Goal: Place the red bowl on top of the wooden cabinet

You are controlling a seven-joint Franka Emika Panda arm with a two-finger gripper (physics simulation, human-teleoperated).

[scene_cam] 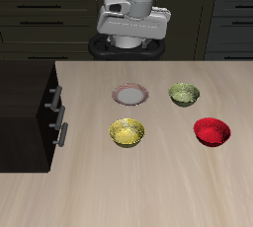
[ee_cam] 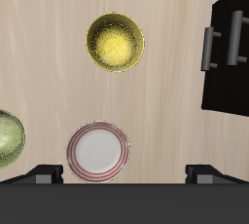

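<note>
Sat empty, every dish: red bowl (scene_cam: 211,131) near the table's front, apart from olive-green bowl (scene_cam: 184,94) farther back; yellow bowl (scene_cam: 126,132) in front of a red-rimmed white plate (scene_cam: 130,95). Stood at the tabletop's (scene_cam: 148,187) edge, wooden cabinet (scene_cam: 25,113), dark, three silver handles (scene_cam: 58,114) facing the bowls, flat top bare. Showed dark cupboards behind. Hung high over the back edge, gripper (scene_cam: 132,42), fingers (ee_cam: 44,174) spread wide, gripping nothing.

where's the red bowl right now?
The red bowl sits on the table in the exterior view, nearer the front edge than the olive-green bowl and across the yellow bowl from the wooden cabinet. The wrist view doesn't show it.
</note>
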